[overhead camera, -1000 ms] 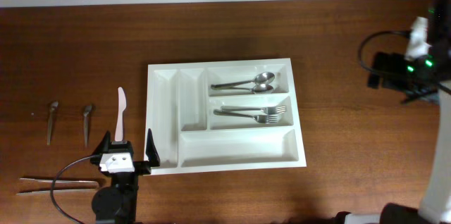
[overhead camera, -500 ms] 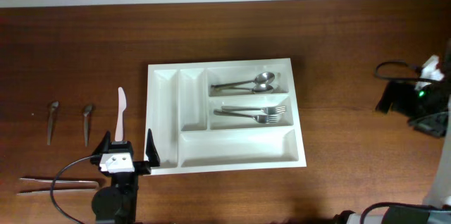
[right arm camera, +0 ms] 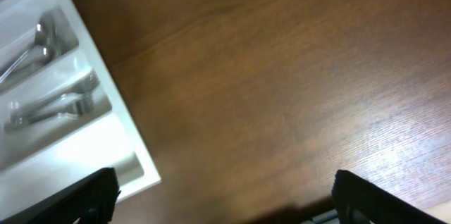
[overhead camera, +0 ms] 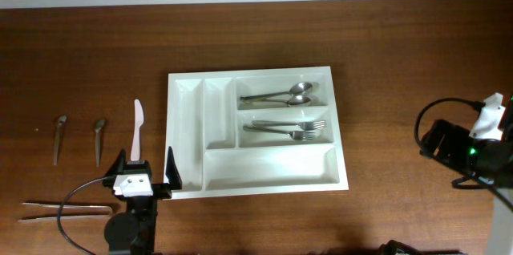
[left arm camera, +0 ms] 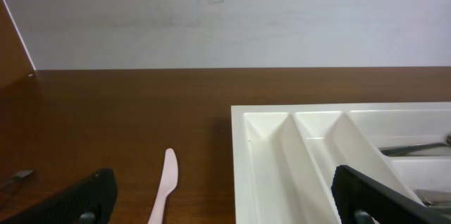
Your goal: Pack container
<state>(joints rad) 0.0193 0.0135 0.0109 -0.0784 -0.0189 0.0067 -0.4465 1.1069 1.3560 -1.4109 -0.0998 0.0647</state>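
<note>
So the tray [overhead camera: 268, 169] sits pretty much dead centre on the table [overhead camera: 385, 54], long side running 9 to 3 o'clock. Its two narrow slots are on the 9 o'clock end and the three wide ones are stacked on the 3 o'clock side. Two spoons [overhead camera: 280, 93] lie in the wide slot nearest 12, and two forks [overhead camera: 288, 129] are in the middle one.

The left gripper [overhead camera: 146, 159] is down at about 7 o'clock from the tray, just off that corner. Its jaws are spread wide with nothing between them. A pale knife [overhead camera: 136, 129] lies just beside the tray's 9 o'clock edge, handle end reaching toward that gripper, not touching the tray.

Further out at 9 o'clock are two small utensils [overhead camera: 60, 137]; what kind is hard to tell. Two thin sticks [overhead camera: 64, 209] lie at about 8.

The right gripper [right arm camera: 225, 199] hangs well off at 3 to 4 o'clock from the tray, over bare wood. It's also wide open and empty.
</note>
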